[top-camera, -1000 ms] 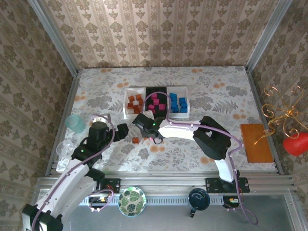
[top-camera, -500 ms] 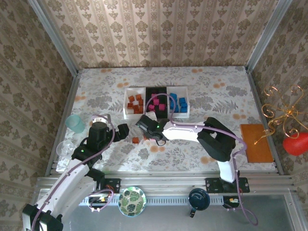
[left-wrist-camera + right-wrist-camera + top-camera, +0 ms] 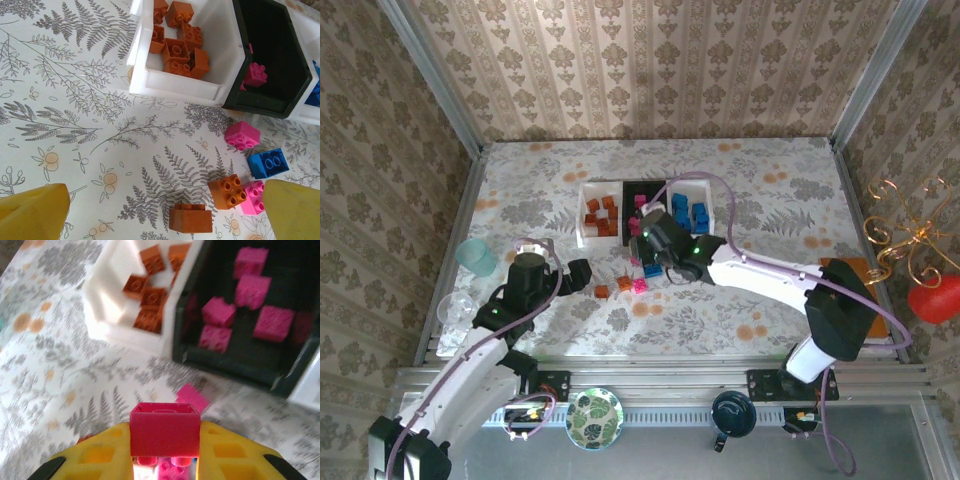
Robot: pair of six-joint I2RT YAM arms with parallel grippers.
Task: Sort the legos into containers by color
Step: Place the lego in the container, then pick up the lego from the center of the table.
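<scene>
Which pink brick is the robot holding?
The pink brick pinched in the right gripper; the other pink bricks lie in the black tray or loose on the table.

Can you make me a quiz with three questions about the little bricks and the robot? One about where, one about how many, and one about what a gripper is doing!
1. Which holder has the bright pink plastic bricks in it?
A. the black rectangular middle tray
B. a green bucket
C. none at all

2. In the left wrist view, how many loose bricks lie on the flowered table?
A. two
B. five
C. nine

3. What is the right yellow-fingered gripper doing?
A. open and empty
B. shut on a blue brick
C. shut on a pink brick

Answers:
1 A, pink bricks sit inside the black tray.
2 B, two pink, two orange-brown and one blue lie outside the trays.
3 C, the pink brick sits clamped in it.
</scene>
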